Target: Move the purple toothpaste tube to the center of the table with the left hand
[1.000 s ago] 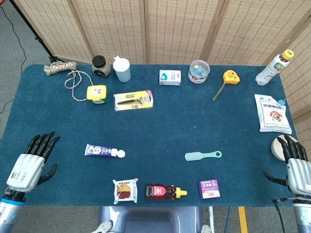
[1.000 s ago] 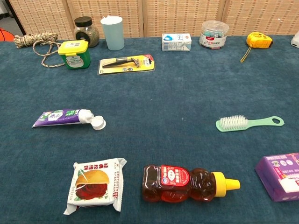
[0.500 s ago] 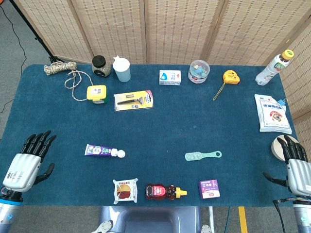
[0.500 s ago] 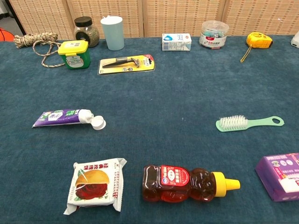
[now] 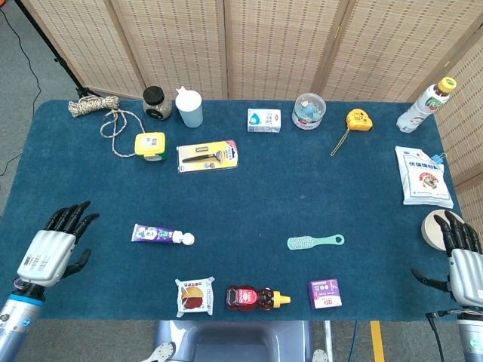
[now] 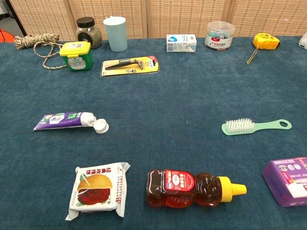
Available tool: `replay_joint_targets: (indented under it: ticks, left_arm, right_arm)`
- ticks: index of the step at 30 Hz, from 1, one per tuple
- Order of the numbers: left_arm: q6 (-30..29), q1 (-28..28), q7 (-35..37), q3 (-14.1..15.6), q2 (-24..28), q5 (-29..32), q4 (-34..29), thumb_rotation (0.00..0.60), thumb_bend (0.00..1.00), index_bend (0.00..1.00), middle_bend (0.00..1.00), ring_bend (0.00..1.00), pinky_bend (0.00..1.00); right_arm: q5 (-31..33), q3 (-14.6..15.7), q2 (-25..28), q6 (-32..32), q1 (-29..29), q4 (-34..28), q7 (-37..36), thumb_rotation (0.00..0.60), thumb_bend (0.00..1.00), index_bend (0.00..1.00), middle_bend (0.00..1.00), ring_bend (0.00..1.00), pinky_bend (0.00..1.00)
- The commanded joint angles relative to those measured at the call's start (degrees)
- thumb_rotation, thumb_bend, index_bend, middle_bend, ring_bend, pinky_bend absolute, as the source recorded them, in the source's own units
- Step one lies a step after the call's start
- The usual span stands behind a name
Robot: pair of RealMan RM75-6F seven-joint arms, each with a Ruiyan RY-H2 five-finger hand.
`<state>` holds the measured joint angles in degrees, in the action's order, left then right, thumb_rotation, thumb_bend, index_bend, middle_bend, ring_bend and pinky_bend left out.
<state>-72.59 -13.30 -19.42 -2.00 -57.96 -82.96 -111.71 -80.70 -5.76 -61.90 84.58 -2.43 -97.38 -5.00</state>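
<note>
The purple toothpaste tube [image 5: 155, 234] [image 6: 64, 120] lies flat on the blue table, its white cap pointing right. In the head view my left hand [image 5: 54, 249] hovers at the table's front left, well to the left of the tube, fingers apart and holding nothing. My right hand [image 5: 463, 260] is at the front right edge, fingers spread and empty. Neither hand shows in the chest view.
A snack packet [image 6: 98, 189], a honey bear bottle [image 6: 192, 189] and a purple box [image 6: 289, 181] lie along the front. A green brush [image 5: 315, 241] lies right of centre. Rope [image 5: 92, 106], jar [image 5: 155, 103], cup [image 5: 189, 108], razor pack [image 5: 207, 155], yellow-green tub and other items line the back.
My left hand first slid down and left, then came back a little to the right, toward the tube. The tube and the right hand have not moved.
</note>
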Motion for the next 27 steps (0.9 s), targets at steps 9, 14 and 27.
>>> replay_joint_targets:
  ticks: [9,14,27]
  left_arm:
    - [10.7,-8.47,-4.41,-3.03,-4.26,9.16,3.06,0.6,0.4,0.23,0.18,0.16,0.17]
    - [12.73,-11.58,-8.16,-3.96,-8.58,13.33,6.07,0.6,0.4,0.22,0.19,0.17,0.18]
    - [15.36,-17.48,-14.25,-4.28,-17.06,20.47,9.31,0.6,0.4,0.27,0.24,0.2,0.19]
  right_arm:
    - [-0.22,0.0,0.72,0.58,0.4,-0.56,0.05,0.6,0.0,0.0,0.0,0.0,0.0]
    - [-0.21,0.17,0.97,0.99,0.86,-0.75,-0.12,0.6,0.0,0.0,0.0,0.0,0.0]
    - [-0.05,0.14,1.44,1.49,1.38,-1.14,0.03,0.6,0.0,0.0,0.0,0.0,0.0]
